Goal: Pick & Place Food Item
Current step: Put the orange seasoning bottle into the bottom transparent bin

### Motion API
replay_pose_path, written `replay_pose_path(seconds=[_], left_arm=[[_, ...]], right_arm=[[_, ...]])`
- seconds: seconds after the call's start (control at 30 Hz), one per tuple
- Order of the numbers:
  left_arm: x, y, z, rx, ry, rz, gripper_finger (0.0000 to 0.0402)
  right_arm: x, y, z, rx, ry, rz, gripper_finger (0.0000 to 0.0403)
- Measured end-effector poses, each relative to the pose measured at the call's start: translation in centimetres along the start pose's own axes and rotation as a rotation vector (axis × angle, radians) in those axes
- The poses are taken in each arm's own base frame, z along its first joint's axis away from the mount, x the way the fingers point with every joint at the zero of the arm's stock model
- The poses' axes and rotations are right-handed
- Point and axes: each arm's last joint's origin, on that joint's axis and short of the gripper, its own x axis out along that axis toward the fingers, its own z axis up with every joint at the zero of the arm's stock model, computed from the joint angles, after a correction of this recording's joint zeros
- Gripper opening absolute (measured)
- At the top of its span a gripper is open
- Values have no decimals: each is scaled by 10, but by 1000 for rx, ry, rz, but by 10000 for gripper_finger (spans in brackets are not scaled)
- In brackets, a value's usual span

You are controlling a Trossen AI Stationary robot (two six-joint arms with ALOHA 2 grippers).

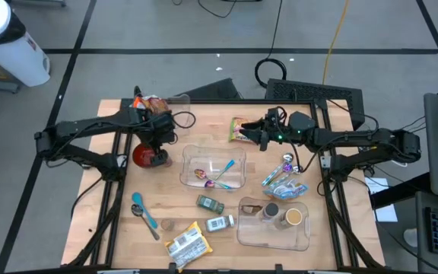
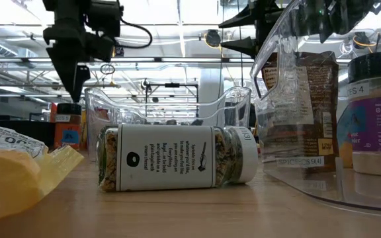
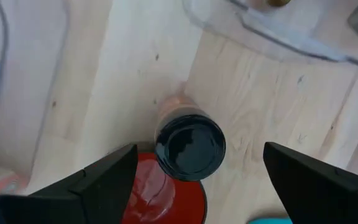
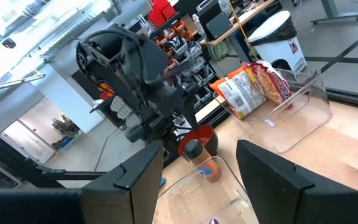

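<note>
Left gripper [image 3: 194, 171]: hung above the table's left part, pointing down; jaws stood wide apart with nothing between the fingers; it held nothing.
Bottle [image 3: 189, 147]: a dark-capped bottle stood upright on the wood right under the left gripper, its cap in the gap between the two fingers and touching neither; in the low view it showed as an orange-labelled bottle [image 2: 67, 125] under the fingertips.
Red bowl [image 1: 146, 156]: sat on the table just beside the bottle, its rim partly under it as seen from the left wrist.
Right gripper [image 1: 255, 131]: held above the table's rear middle, fingers parted about halfway, gripping nothing; it pointed toward the left arm.
Snack bag [image 1: 241, 130]: lay flat on the table just beside the right gripper's fingertips.
Middle bin [image 1: 214, 169]: a clear bin between the two arms, holding two crossed colourful spoons.
Right bin [image 1: 274, 224]: a clear bin nearer the front, with two jars [image 1: 283, 216] standing in it.
Spice jars [image 1: 214, 213]: two lay on their sides in front of the middle bin, near each other.
Blue spoon [image 1: 144, 212]: lay on the front left of the table.
Wrapped bar [image 1: 185, 244]: lay at the front edge.
Far bin [image 4: 286, 116]: clear, at the table's back left, with a chip bag [image 4: 251, 89] in it.
</note>
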Motion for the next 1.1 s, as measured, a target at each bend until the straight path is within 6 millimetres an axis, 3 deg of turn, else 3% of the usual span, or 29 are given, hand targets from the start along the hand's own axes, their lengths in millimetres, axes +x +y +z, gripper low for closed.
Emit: replay_pose_path(seconds=[0.5,0.7,0.97,1.1], left_arm=[[24,4,13,-5,113,26,334],[27,5,14,-6,126,37,292],[27,6,14,-13,129,65,206],[27,6,14,-13,129,65,204]], right_arm=[[0,0,0,1,6,0,196],[0,0,-2,2,16,-5,196],[0,-1,-2,2,21,-9,196],[0,-1,-2,2,21,-9,196]])
